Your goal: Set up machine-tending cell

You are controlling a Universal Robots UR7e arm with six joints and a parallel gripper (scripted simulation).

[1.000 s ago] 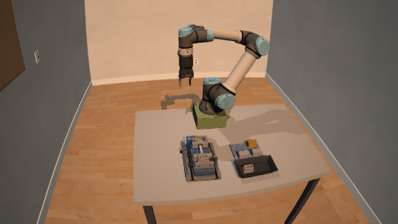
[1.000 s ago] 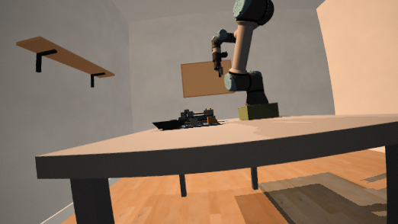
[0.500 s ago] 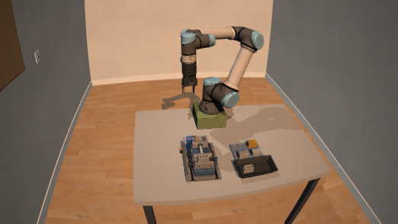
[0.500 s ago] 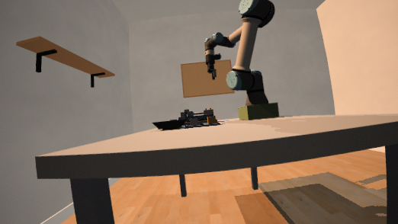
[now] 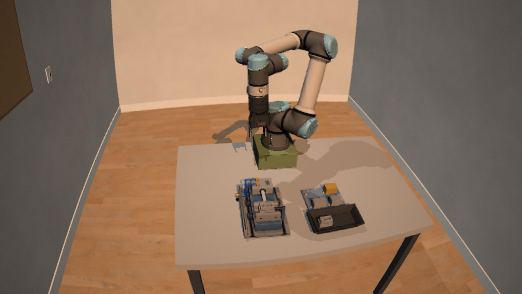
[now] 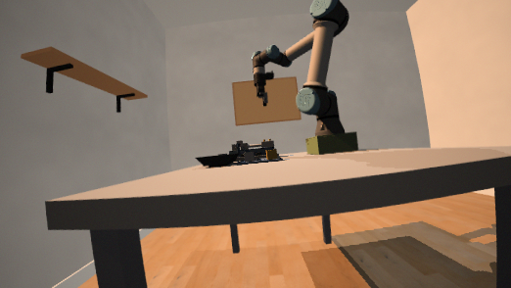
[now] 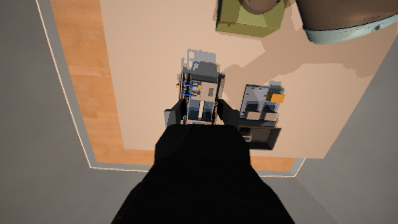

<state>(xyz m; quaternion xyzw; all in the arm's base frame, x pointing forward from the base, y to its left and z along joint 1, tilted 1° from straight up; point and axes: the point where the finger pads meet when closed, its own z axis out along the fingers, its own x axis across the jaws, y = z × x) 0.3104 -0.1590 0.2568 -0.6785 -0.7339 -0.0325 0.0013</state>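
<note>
My gripper is open and empty, high in the air above the back of the table, near the arm's base. In the wrist view its two fingers frame the vise far below. The vise stands at the table's middle; a grey block shows on it, too small to tell what it is. To its right lies the infeed plate with a brass blank and two grey blanks. The black outfeed tray sits in front of the plate and holds one grey part.
The arm's olive base block stands at the back of the table. In the low side view the tray and vise sit far off, with my gripper well above them.
</note>
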